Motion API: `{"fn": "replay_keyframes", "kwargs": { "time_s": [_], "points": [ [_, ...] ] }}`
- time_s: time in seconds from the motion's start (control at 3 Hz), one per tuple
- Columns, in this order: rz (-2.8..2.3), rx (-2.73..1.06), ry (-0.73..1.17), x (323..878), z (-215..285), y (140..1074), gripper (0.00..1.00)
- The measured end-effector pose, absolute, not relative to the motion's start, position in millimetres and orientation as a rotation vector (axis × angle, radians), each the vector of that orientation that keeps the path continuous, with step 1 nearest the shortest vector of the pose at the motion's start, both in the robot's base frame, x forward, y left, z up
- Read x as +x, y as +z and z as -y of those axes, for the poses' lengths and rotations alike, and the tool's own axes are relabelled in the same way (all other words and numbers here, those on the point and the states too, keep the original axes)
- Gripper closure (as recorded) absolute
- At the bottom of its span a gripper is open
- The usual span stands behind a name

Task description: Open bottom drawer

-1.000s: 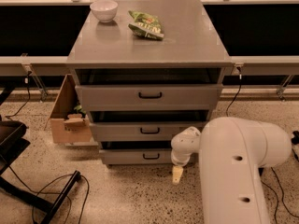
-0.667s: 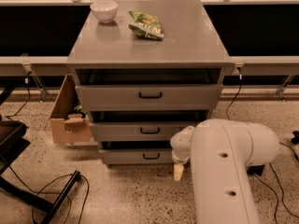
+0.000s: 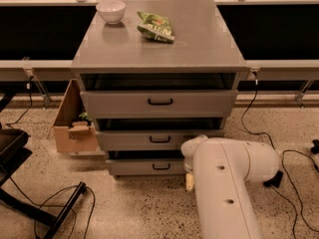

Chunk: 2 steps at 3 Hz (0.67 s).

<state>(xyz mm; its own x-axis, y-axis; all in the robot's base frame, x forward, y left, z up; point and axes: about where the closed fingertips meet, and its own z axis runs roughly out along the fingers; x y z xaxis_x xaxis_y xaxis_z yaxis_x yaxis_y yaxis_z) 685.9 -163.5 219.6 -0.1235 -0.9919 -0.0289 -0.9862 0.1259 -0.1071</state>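
Little room separates our gripper (image 3: 190, 181) from the bottom drawer (image 3: 134, 168), ajar just to its left, inside hidden; whether the gripper is spread we cannot tell.

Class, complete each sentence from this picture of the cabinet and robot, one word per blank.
The cabinet has ___ drawers.
On top, the bowl stands ___ of the bag.
The gripper is to the ___ of the bottom drawer's handle.
A cardboard box stands on the ___ beside the cabinet.
Missing words: three; left; right; floor.
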Motion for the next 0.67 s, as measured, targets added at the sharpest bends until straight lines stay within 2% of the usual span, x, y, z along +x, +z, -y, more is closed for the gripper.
{"fn": "replay_keyframes", "kwargs": {
  "time_s": [0.33, 0.67],
  "points": [
    [-2.282, -2.020, -0.095, 699.1, 166.2, 205.2, 0.00],
    [-2.280, -2.023, -0.088, 709.1, 166.8, 196.4, 0.14]
  ]
}}
